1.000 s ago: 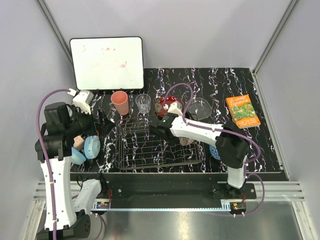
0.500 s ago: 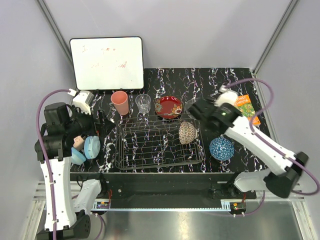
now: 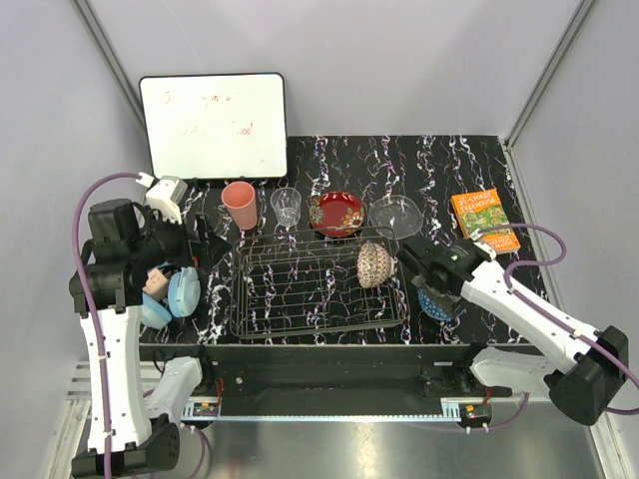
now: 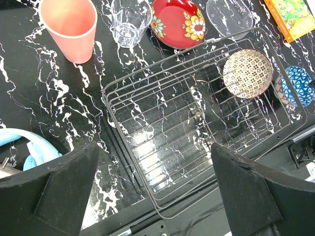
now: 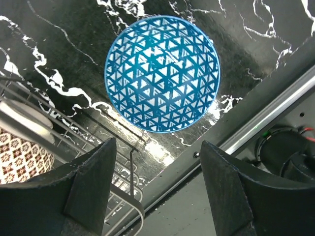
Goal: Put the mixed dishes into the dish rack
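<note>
The step in hand looked like picking up the blue patterned bowl [image 5: 162,73]. The right tool [image 5: 156,177] hung above it, jaws spread fairly wide with nothing between them. Seen from that tool, the bowl sat below and a bit ahead of the fingertips, roughly centred between them. It was right side up on the surface [image 5: 59,29].

The corner of the dish rack [image 5: 64,132] was just off the tool's left finger, with the beige speckled bowl [image 5: 22,160] standing on edge inside it.

My take: don't try to span the whole bowl. Come down on the rim with one finger inside and one outside, on the side away from the rack, so the wire doesn't catch a finger. Glazed bowls are slippery, so I'd pinch deep and lift straight up before swinging over. It'd probably slot in next to the beige one.

The left tool [image 4: 155,196] was opened all the way and empty, up over the rack's near left part.
</note>
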Motion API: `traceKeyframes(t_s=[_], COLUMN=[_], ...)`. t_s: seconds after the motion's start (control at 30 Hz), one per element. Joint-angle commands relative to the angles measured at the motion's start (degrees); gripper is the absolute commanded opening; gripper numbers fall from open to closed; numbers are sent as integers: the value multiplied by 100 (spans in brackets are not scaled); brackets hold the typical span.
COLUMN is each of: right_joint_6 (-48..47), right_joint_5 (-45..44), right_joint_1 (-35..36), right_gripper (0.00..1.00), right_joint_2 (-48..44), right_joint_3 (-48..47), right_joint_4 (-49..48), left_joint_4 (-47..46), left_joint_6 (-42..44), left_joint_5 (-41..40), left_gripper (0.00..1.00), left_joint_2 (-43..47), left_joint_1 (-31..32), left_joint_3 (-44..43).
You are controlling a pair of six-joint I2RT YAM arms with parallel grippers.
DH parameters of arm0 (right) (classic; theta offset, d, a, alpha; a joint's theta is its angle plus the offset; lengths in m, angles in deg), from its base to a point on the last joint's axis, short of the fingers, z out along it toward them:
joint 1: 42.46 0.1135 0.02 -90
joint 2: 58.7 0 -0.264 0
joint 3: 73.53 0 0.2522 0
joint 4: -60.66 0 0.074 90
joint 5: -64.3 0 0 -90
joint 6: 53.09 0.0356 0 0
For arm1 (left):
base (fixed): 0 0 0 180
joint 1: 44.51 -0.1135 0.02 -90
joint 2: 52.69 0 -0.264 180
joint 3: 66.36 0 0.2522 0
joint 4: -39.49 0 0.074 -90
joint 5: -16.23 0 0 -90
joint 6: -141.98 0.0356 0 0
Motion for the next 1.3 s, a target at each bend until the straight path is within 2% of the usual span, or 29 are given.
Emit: traceKeyframes(t_s=[0.0,0.23,0.47,0.77,0.97,1.27], right_joint_6=[698,-197,-673,-788,-831,-1253], right_joint_5=[-138,-349,-376,-24,-77,274], right_joint_1=[-97,-923,-1266,-1311,-1320,-1311], right_gripper=[74,74,74,68,70,72], right_joint_2=[-132,571,1292,1398,1415,1415], right_joint_3=[127,118,92,329,505,294], right_joint_4=[866,-170,-1110,-1331,-1638,-2245], left_joint_4=[-105,-96,-96,-87,-87,-61], left_joint_6=[-6,12,65,126,91,196], left_joint_5=[182,191,208,112,208,182], left_gripper=[99,99,99,99,99,99], left_joint_2=[74,75,136,84,92,215], left_joint_1=[-8,-16,-7,-16,-7,-7], left_joint_3=[-182,-156,-59,-86,20,169])
